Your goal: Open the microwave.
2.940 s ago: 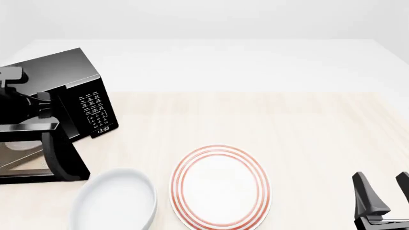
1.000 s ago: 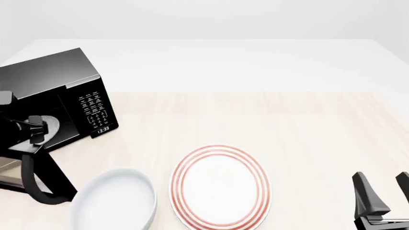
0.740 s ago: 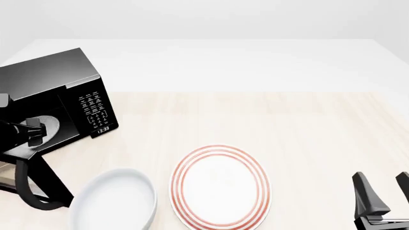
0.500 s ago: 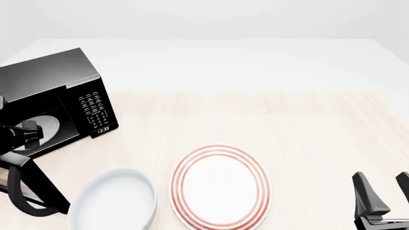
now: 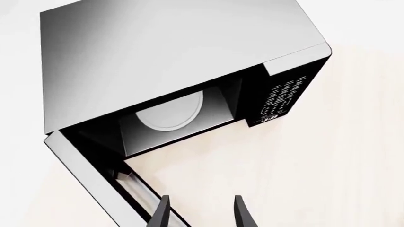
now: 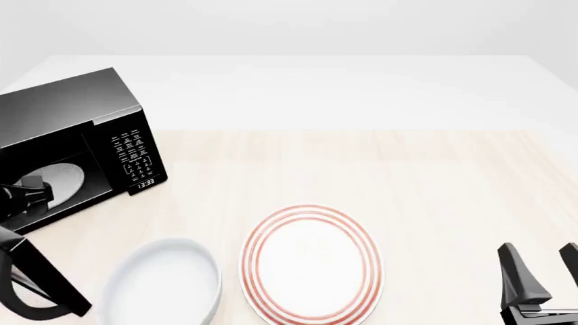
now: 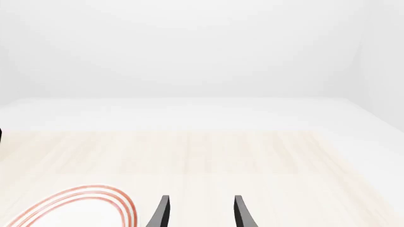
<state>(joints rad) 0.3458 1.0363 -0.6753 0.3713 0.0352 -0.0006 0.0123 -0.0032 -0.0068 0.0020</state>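
Note:
The black microwave (image 6: 63,112) stands at the far left of the table and fills the left wrist view (image 5: 170,52). Its door (image 6: 40,281) is swung wide open toward the near left corner, with its curved handle low at the frame's edge. The cavity and its white turntable (image 5: 170,111) show. My left gripper (image 6: 27,193) is open and empty in front of the cavity, its fingers (image 5: 161,213) just beside the door's free end (image 5: 94,179). My right gripper (image 6: 539,250) is open and empty at the near right, far from the microwave.
A white plate with red rings (image 6: 310,264) lies at the near middle and shows in the right wrist view (image 7: 75,208). A white bowl (image 6: 162,284) sits next to the open door's end. The pale wooden table (image 6: 407,169) stretches right.
The microwave door has swung further open toward the near left. My left gripper has drawn back to the left and now stands open, off the handle. The right arm has not moved.

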